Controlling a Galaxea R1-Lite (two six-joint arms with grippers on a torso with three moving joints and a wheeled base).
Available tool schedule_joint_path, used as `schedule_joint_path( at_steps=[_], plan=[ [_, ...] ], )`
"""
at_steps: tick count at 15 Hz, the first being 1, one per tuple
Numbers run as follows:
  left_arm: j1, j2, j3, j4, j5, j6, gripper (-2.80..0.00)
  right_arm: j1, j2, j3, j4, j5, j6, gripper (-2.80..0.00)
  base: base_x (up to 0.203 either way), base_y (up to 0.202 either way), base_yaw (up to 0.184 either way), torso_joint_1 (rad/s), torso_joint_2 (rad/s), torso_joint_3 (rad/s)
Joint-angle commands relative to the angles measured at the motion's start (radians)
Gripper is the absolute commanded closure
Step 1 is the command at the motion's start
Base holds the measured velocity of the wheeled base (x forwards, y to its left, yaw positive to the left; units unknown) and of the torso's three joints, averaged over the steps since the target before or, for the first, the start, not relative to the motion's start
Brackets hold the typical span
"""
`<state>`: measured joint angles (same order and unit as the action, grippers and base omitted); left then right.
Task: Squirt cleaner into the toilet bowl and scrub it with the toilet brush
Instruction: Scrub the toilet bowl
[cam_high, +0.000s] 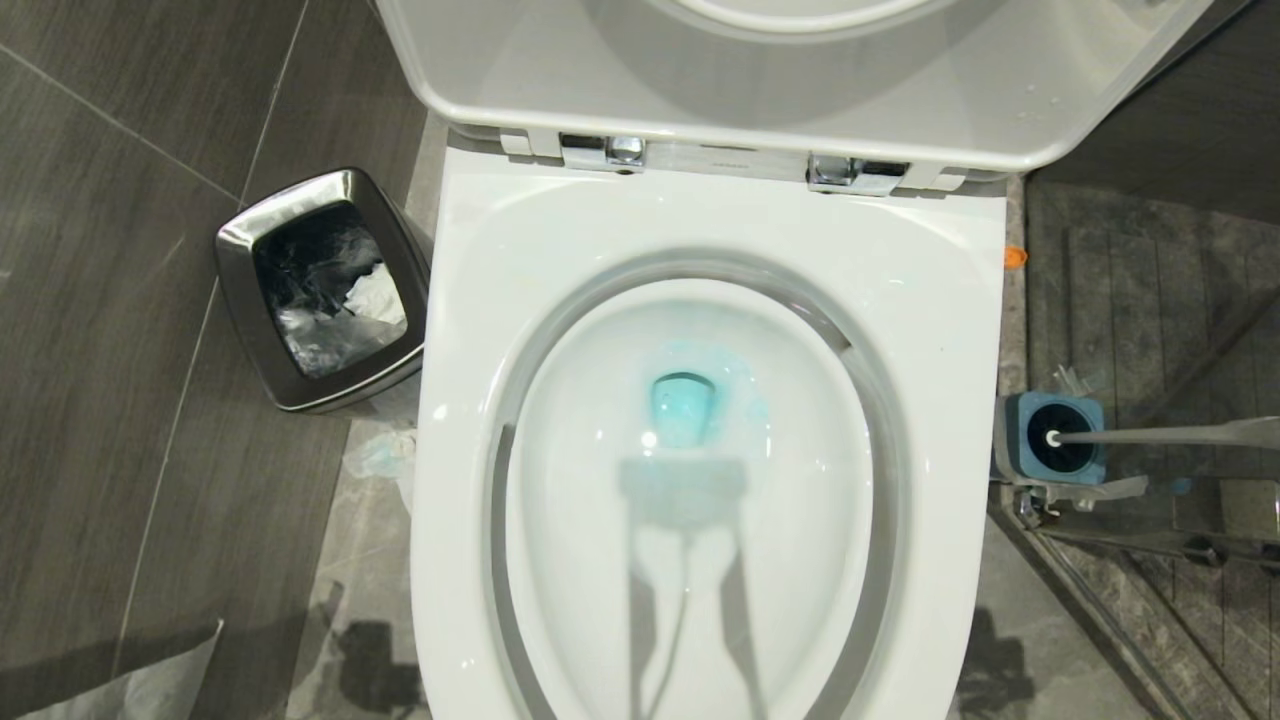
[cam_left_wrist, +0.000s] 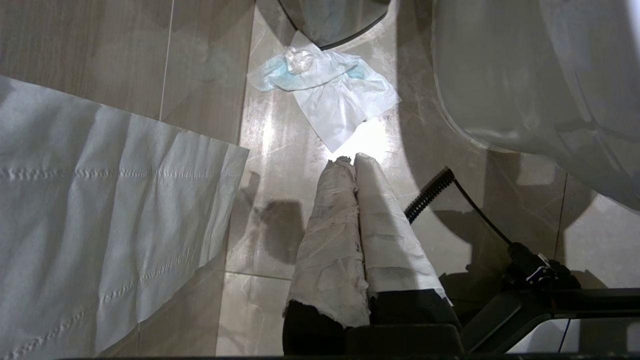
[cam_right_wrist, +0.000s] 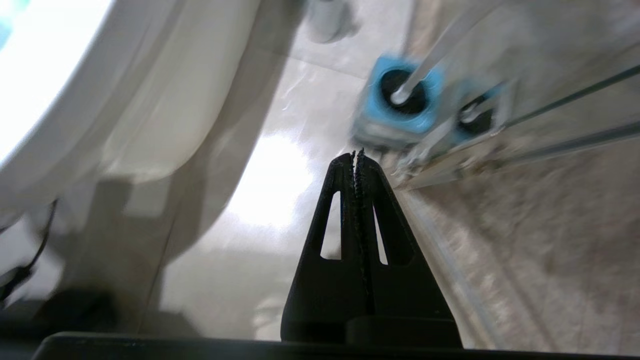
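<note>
Teal-blue cleaner (cam_high: 685, 405) is pooled at the bottom of the toilet bowl (cam_high: 480, 300), so the squirt looks done and the scrub looks next. The toilet brush (cam_high: 1150, 436) sits in its blue holder (cam_high: 1018, 412) on the floor, just beside the bowl's right edge, handle leaning away to the right. Neither arm shows from the head. The right gripper (cam_right_wrist: 356, 155) hangs low over the floor near the holder, jaws pressed together, nothing in them. The left gripper (cam_left_wrist: 350, 161), fingers wrapped in white, is closed and empty over the floor by a crumpled tissue (cam_left_wrist: 325, 90). The danger: that slim tilted handle could slip from a grab, or the light holder could tip or lift with it.
</note>
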<state>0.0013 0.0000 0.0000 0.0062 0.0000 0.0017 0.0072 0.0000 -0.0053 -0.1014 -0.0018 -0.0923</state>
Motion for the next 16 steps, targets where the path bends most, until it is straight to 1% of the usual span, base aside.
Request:
schedule_joint_path(
  at_steps=[1,2,5,8,16],
  plan=[
    [0.000,0.000,0.000,0.000,0.000,0.000,0.00,0.000,0.000,0.007,0.082,0.014,-0.006,0.00,0.000,0.000,0.000,0.000,0.00,0.000],
    [0.000,0.000,0.000,0.000,0.000,-0.002,0.00,0.000,0.000,0.006,0.112,0.014,-0.007,0.00,0.000,0.000,0.000,0.000,0.00,0.000],
    [0.000,0.000,0.000,0.000,0.000,-0.002,0.00,0.000,0.000,0.006,0.111,0.008,0.007,0.00,0.000,0.000,0.000,0.000,0.00,0.000],
    [0.000,0.000,0.000,0.000,0.000,0.000,0.00,0.000,0.000,0.005,0.111,-0.004,0.078,0.00,0.000,0.000,0.000,0.000,0.00,0.000],
    [0.000,0.000,0.000,0.000,0.000,-0.001,0.00,0.000,0.000,0.007,0.111,-0.008,0.085,0.00,0.000,0.000,0.000,0.000,0.00,0.000]
  ],
)
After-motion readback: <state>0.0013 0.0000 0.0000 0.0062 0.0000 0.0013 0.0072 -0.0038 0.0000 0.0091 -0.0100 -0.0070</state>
